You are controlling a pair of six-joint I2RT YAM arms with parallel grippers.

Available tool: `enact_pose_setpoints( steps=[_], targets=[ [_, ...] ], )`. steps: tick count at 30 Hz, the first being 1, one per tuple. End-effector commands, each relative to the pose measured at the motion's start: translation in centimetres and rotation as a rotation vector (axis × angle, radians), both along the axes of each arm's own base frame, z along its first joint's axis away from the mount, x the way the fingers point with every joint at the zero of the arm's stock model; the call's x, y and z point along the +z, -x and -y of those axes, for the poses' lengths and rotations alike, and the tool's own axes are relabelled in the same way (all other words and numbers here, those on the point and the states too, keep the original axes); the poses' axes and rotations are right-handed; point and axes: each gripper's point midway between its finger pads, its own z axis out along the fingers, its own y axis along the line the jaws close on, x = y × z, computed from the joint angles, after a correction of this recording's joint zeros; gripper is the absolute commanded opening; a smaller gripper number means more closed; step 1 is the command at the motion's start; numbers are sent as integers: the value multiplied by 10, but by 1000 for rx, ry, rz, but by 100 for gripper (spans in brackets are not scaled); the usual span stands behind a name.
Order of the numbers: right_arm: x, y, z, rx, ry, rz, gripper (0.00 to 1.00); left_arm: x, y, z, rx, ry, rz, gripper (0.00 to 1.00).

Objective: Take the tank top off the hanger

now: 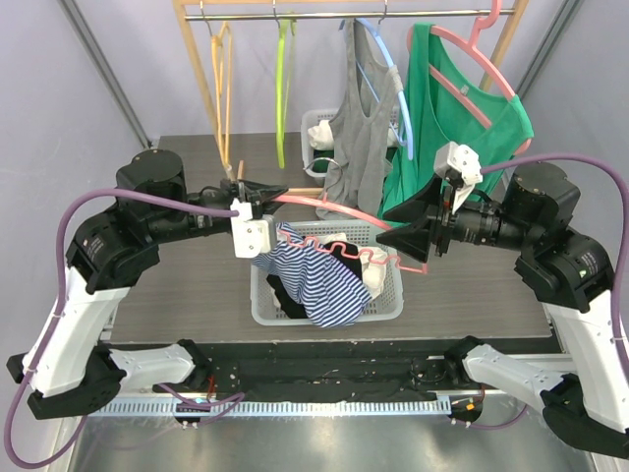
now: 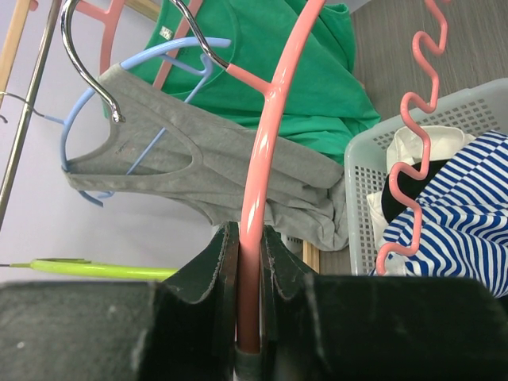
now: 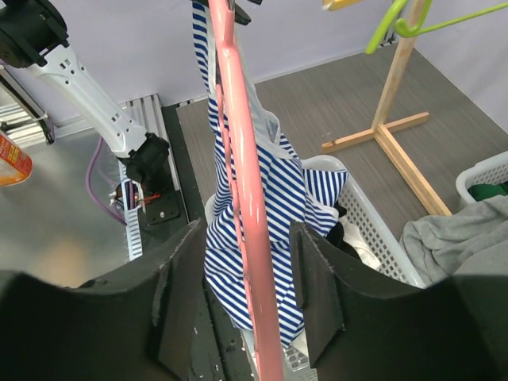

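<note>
The pink hanger [image 1: 339, 206] is held roughly level above the white basket [image 1: 391, 295]. The striped tank top [image 1: 329, 290] is draped from it and sags towards 6 o'clock into the basket. At the 9 o'clock end, the hanger's bar is clamped tightly between the fingers of the left gripper [image 2: 249, 238]. At the 3 o'clock end, the right gripper [image 3: 242, 262] is set astride the bar with its fingers apart, and a gap is seen on each side.

Several failures can be foreseen. If the right jaws are closed here, bare plastic rather than cloth is likely to be pinched, and the garment would not be drawn off. If the fabric is pulled, a strap may be snagged on the hanger's wavy section. The hanger could then be twisted or wrenched out of the left grip.
</note>
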Motion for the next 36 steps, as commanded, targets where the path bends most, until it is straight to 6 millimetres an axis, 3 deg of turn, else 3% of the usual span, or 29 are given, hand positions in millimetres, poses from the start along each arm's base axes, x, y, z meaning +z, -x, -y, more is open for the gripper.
enact_pose_setpoints(
  steps=[1, 9, 10, 11, 14, 19, 20, 22, 25, 26, 27, 28, 32, 34, 35, 36],
  targets=[
    [2, 7, 0, 26, -14, 9, 51, 38, 9, -3, -18, 92, 80, 0],
    [-4, 9, 6, -5, -11, 4, 38, 50, 11, -4, -18, 119, 85, 0],
    [-4, 8, 7, -14, -11, 7, 34, 50, 10, -4, -16, 119, 84, 0],
    [-2, 9, 7, -17, -13, 11, 23, 49, 11, -4, -17, 118, 77, 0],
    [4, 8, 12, -48, -22, 29, 2, 43, 9, -2, -15, 112, 55, 0],
    [12, 4, 18, -102, -33, 48, 1, 43, 5, 2, 10, 159, -7, 3],
    [14, 2, 21, -123, -34, 56, 1, 44, 3, 3, 17, 170, -15, 5],
    [15, 1, 23, -143, -33, 59, 1, 50, -1, 4, 35, 196, -25, 24],
    [19, 1, 30, -174, -35, 79, 1, 68, -6, -3, 88, 248, -11, 41],
    [22, 3, 32, -180, -39, 89, 1, 77, -5, -7, 104, 278, -13, 50],
    [24, 2, 33, -191, -39, 96, 1, 84, -5, -10, 117, 299, -12, 68],
    [23, 5, 36, -197, -36, 96, 1, 90, -8, -16, 150, 324, -6, 75],
    [30, 8, 46, -244, -46, 128, 1, 97, 0, -38, 213, 411, -73, 79],
    [33, 8, 50, -264, -52, 138, 1, 86, 5, -42, 214, 416, -119, 79],
    [35, 9, 51, -267, -57, 144, 1, 63, 0, -39, 229, 384, -165, 78],
    [36, 10, 53, -269, -61, 148, 1, 58, 8, -46, 230, 404, -199, 75]
  ],
)
